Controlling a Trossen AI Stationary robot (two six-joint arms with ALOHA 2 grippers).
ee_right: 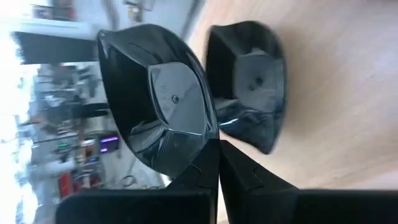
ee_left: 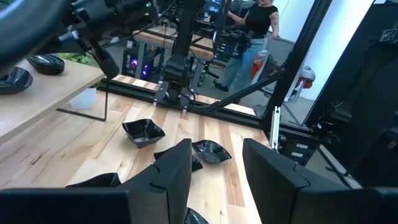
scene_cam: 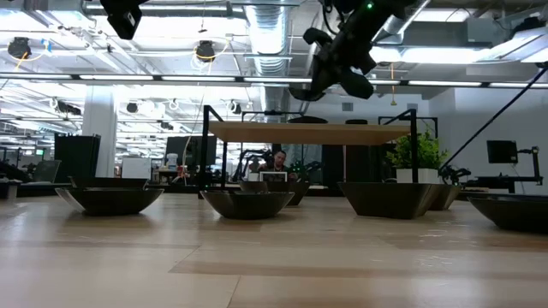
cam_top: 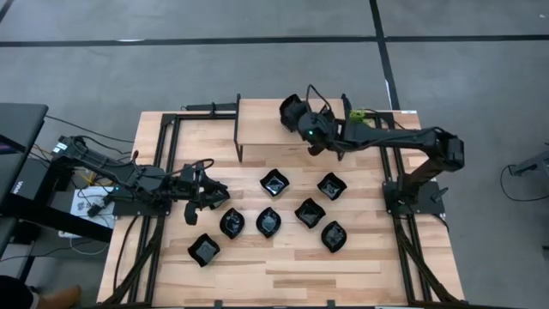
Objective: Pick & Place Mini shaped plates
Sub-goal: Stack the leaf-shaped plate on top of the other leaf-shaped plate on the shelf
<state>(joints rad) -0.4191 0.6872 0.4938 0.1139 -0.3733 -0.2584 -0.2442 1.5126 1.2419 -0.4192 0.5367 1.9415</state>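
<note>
Over the small wooden shelf [cam_top: 270,120] at the far edge of the table [cam_top: 283,266], the right gripper [cam_top: 296,116] hung in the air. Its two fingers were pressed tight on the rim of one black plate [ee_right: 158,106], and the plate stuck out past the fingertips, tipped on its side. Another black plate [ee_right: 249,81] lay on the shelf top just beside the held one. The left gripper [cam_top: 206,190] was near the left edge of the table, with its fingers [ee_left: 171,180] spread apart and nothing between them. Eight more plates lay flat on the table. One plate [cam_top: 204,251] sat close to the left gripper, toward the near edge. A second plate [cam_top: 232,223] sat just past its fingertips. The other plates [cam_top: 310,212] were spread out in the middle of the table, each one apart from the rest. A little green plant [cam_top: 357,114] stood near the far right corner.
</note>
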